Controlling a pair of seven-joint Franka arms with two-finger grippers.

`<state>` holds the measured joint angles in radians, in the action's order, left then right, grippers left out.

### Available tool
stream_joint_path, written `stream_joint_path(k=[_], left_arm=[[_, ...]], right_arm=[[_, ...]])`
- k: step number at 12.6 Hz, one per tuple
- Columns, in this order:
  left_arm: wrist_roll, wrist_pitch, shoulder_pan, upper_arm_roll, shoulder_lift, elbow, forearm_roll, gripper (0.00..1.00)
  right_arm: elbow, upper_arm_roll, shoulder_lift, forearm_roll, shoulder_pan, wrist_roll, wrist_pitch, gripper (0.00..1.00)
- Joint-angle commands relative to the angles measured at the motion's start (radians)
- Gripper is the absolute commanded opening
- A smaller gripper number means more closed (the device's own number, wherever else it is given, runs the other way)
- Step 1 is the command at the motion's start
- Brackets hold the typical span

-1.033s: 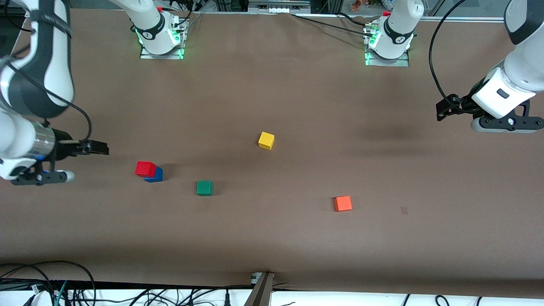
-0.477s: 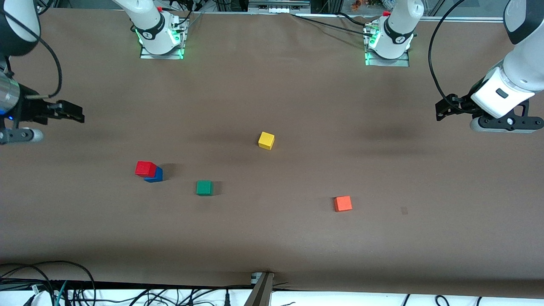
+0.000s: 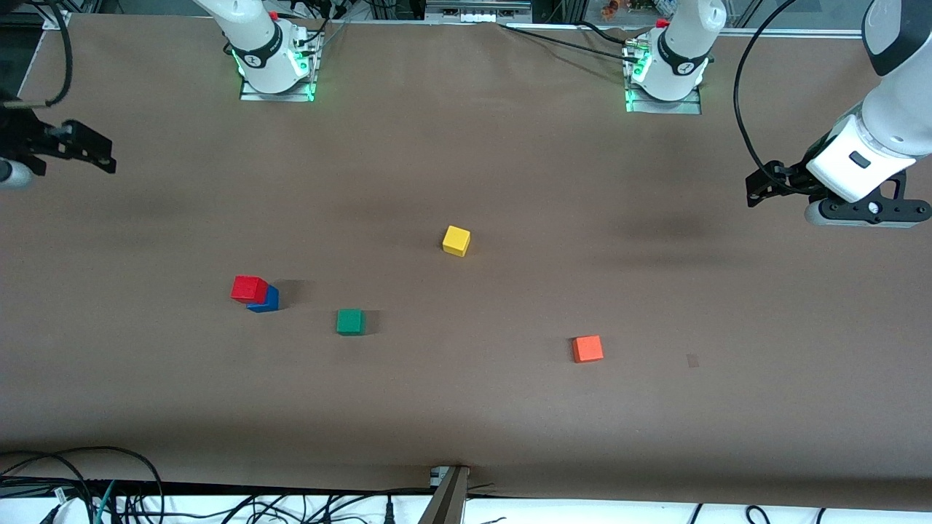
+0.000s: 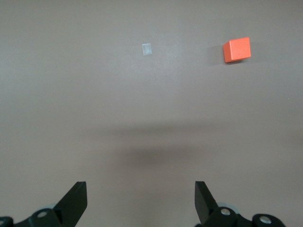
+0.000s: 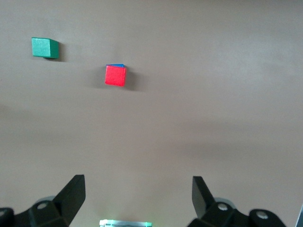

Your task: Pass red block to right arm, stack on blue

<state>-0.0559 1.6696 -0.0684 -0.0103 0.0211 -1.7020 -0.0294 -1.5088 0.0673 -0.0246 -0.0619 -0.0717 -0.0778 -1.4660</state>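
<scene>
Brown paper covers the table (image 3: 510, 182). My red block (image 3: 249, 289) sits squarely atop the blue (image 3: 266, 300), near the green cube (image 3: 350, 321). My right gripper (image 5: 137, 198) and left gripper (image 4: 140, 201) hang wide apart, empty, over bare paper.

Red block (image 3: 249, 288) on blue (image 3: 266, 300) (stacked).

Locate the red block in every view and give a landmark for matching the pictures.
Front view: the red block sits on the blue cube, toward the right arm's end of the table.
Left wrist view: not in it.
Right wrist view: the red block covers nearly all of the blue cube.
Shared landmark: the green cube, beside the stack.
</scene>
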Motion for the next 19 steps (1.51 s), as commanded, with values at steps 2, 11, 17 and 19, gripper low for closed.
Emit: stream_joint_path(k=[2, 11, 17, 19], left_arm=[[-0.012, -0.018, -0.002, -0.004, -0.004, 0.012, -0.023, 1.0], [-0.012, -0.018, -0.004, -0.004, -0.004, 0.012, -0.023, 1.0], [-0.012, -0.018, -0.004, -0.004, -0.004, 0.013, -0.023, 1.0], [-0.01, -0.018, -0.004, -0.004, -0.004, 0.013, -0.023, 1.0]], right_arm=[[-0.031, -0.023, 0.051, -0.01, 0.02, 0.01, 0.055, 1.0], [-0.01, -0.027, 0.012, -0.003, 0.013, 0.012, 0.062, 1.0], [-0.01, -0.026, 0.005, -0.003, 0.013, 0.018, 0.062, 1.0], [-0.01, -0.026, 0.006, -0.003, 0.013, 0.019, 0.061, 1.0]])
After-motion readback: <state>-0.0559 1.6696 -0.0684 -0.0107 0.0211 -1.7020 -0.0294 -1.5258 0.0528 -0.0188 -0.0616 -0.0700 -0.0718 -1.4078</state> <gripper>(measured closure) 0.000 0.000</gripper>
